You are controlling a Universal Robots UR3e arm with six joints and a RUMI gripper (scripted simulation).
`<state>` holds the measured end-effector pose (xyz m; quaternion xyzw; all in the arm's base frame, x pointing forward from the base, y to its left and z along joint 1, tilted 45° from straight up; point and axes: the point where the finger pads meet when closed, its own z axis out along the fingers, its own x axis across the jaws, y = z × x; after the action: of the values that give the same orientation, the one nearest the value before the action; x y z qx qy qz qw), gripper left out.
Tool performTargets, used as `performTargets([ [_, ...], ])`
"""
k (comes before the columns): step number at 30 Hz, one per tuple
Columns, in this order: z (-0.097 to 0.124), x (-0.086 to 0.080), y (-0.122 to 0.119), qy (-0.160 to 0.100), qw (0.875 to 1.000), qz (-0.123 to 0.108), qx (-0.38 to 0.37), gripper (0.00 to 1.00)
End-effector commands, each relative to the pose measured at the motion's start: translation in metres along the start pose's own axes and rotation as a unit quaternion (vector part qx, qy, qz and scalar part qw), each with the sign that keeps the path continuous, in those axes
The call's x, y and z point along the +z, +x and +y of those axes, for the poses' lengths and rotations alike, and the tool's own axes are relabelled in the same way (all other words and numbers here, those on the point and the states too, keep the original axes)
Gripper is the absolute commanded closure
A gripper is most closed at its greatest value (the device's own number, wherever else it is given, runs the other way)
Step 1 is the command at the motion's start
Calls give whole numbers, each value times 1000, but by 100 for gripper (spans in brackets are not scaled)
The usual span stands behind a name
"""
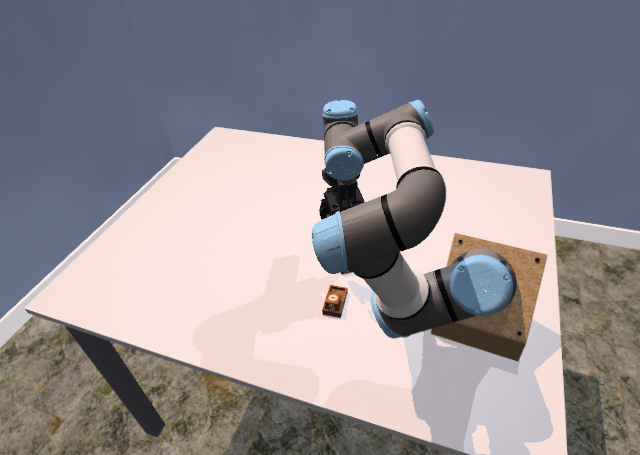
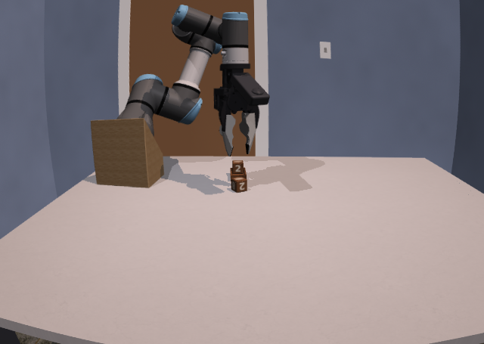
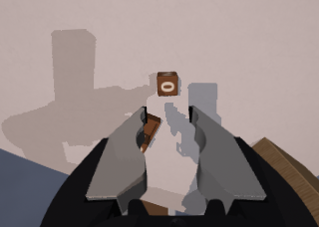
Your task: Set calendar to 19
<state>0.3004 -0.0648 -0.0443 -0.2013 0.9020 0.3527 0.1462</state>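
My gripper [image 2: 238,153] [image 3: 167,108] is partly open, pointing down, with nothing between its fingers; it is above the table and the cubes. A loose brown cube [image 2: 239,184] [image 3: 167,84] sits on the table beside the tray, with a 0 on top and a 2 on a side in the exterior view. The small brown tray [image 1: 331,313] [image 3: 155,122] holds the other cube [image 1: 332,298] [image 2: 237,167] at one end, with a 0 on top and a 2 on a side. The left finger hides that cube in the wrist view. I cannot tell whether it sits flat. The month's name is not readable.
The wooden block [image 1: 527,290] [image 2: 121,153] [image 3: 281,162] under the arm's base stands to one side of the tray. The arm's elbow and upper links hang near the tray and hide most of the loose cube in the top view.
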Motion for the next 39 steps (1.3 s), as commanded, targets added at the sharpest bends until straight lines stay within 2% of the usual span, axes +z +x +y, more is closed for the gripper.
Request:
performTargets([
  [1, -1, -1, 0, 1, 1000, 0, 0, 72],
  [26, -1, -1, 0, 1, 1000, 0, -1, 72],
  [39, -1, 5, 0, 1, 1000, 0, -10, 72],
])
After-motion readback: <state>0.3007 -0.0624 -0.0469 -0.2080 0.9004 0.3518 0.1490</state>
